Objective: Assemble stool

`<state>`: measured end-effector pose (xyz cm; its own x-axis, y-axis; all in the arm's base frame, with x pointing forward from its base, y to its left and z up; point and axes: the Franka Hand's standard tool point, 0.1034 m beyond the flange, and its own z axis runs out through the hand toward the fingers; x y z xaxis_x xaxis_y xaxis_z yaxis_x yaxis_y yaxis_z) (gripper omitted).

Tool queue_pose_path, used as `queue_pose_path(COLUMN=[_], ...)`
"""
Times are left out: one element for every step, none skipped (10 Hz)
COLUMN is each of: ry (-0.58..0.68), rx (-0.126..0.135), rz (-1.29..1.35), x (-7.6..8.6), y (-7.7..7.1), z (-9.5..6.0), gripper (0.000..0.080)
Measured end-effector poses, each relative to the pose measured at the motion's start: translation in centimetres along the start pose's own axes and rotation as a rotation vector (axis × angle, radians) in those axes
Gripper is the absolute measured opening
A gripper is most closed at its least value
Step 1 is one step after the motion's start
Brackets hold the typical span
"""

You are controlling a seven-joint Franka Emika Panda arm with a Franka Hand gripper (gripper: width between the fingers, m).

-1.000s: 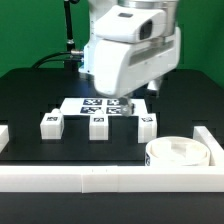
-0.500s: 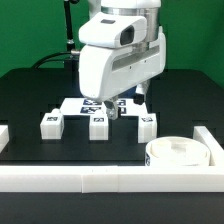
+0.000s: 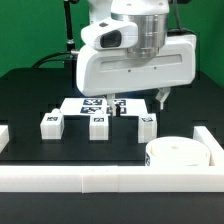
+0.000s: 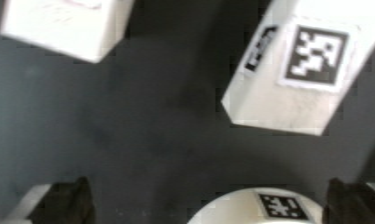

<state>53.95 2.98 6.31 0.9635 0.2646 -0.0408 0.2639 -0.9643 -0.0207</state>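
Black table (image 3: pixel 30 95), green backdrop (image 3: pixel 30 30), white legs (image 3: pixel 98 126)

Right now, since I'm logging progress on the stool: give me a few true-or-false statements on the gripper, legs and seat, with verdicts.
1. The gripper is open and holds nothing. True.
2. One of the legs is already fitted into the seat. False: all three legs lie loose on the table, apart from the seat.
3. The three legs lie in a row across the exterior view. True.
4. The seat lies on the marker board. False: it lies by the rail, at the exterior view's right.
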Motion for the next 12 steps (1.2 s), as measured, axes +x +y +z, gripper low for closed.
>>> queue_pose_path(ry=[0.001, 0.003, 0.002, 0.002, 0.002, -0.035, -0.053, -0.129, -0.26, -0.363, -0.422, -0.528], rx=[0.009, 0.023, 0.032, 0.038, 0.038, 0.043, 0.061, 0.075, 0.092, 0.114, 0.127, 0.143], rz=[0.053, 0.186, 0.259, 0.292, 0.292, 0.289, 0.316, 0.335, 0.348, 0.362, 0.35, 0.344], x=[0.0, 0.1, 0.1, 0.2, 0.2, -0.2, -0.3, -0.8, -1.4, -1.0, -0.8, -1.7], y=[-0.1, -0.3, -0.5, -0.7, -0.7, -0.8, -0.9, -1.4, -2.1, -2.6, -2.4, -2.6], z=[0.0, 0.0, 0.0, 0.0, 0.0, 0.1, 0.2, 0.4, 0.5, 0.9, 1.0, 0.9], gripper=[0.0649, 0.0649, 0.0649, 0.0649, 0.0649, 0.0649, 0.0649, 0.0649, 0.0649, 0.0649, 0.0649, 0.0649])
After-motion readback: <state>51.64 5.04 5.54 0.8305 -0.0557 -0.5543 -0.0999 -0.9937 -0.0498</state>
